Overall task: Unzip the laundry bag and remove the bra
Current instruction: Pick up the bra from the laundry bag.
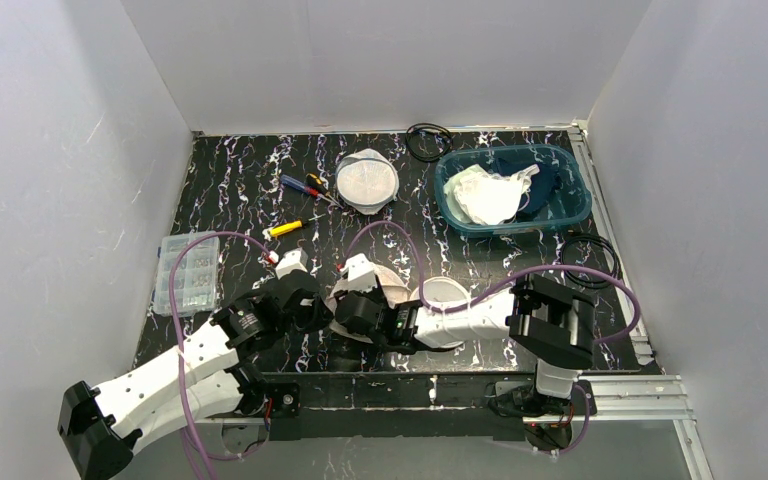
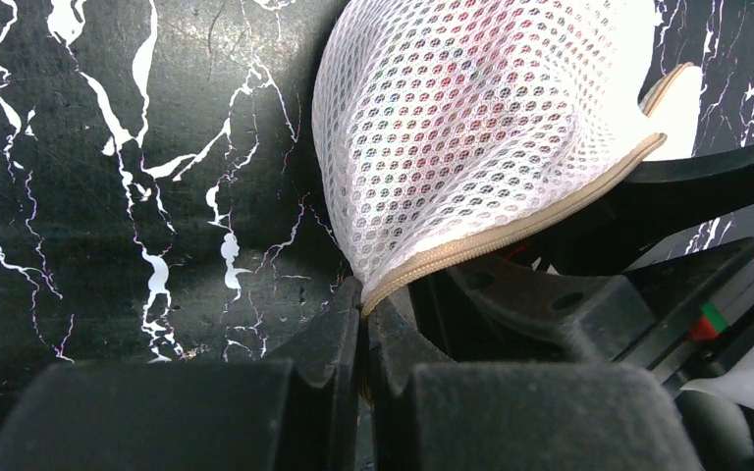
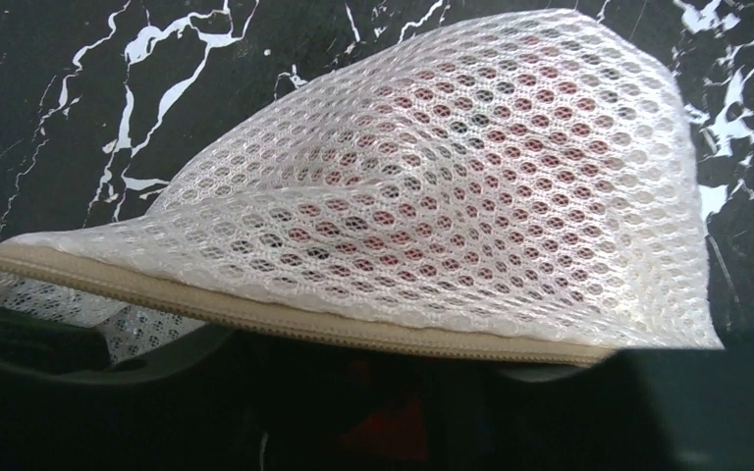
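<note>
The white mesh laundry bag (image 1: 397,287) lies at the table's near middle, between both grippers. Its beige zipper band (image 2: 511,231) runs along the lifted edge. A red and pink garment, the bra (image 2: 471,118), shows through the mesh, and also in the right wrist view (image 3: 432,196). My left gripper (image 2: 365,306) is shut on the end of the zipper band. My right gripper (image 1: 352,308) has its black fingers (image 2: 550,294) spread apart under the band (image 3: 285,319), at the bag's mouth. What is between them is dark.
A teal bin (image 1: 580,212) with white and dark clothes stands back right. A round white mesh item (image 1: 367,180), screwdrivers (image 1: 305,185), a yellow-handled screwdriver (image 1: 285,228) and a clear parts box (image 1: 188,272) lie behind and left. Black cable loops (image 1: 590,258) lie right.
</note>
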Tool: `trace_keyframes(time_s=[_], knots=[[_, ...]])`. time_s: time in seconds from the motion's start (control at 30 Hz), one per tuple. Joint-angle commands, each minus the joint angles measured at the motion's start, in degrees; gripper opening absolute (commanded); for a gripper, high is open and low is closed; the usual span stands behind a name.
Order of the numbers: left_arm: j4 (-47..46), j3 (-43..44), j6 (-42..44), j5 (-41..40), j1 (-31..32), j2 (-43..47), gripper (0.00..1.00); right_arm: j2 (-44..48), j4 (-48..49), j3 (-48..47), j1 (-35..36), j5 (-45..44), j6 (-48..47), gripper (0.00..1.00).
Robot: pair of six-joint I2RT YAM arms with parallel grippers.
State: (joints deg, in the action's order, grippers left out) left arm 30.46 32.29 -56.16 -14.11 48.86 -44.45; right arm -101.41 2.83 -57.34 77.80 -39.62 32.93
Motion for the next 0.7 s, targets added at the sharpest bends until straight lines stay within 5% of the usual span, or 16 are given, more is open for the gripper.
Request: trace_keyframes(time_s=[0.0, 0.37, 0.67], knots=[[1.17, -0.67, -0.64, -0.93, -0.25, 1.01, 0.00, 0.61, -2.74, -0.79, -0.01, -3.19, 1.17, 0.52], [1.47, -2.24, -0.87, -1.71, -0.26, 1.62, 0.00, 15.06, -3.81, 5.46, 0.11, 1.68, -0.88, 0.08], [-0.65, -3.03, -1.13, -0.88, -0.25, 0.60, 0.00, 26.03, 2.82, 13.12, -0.19, 13.81, -2.14, 0.01]])
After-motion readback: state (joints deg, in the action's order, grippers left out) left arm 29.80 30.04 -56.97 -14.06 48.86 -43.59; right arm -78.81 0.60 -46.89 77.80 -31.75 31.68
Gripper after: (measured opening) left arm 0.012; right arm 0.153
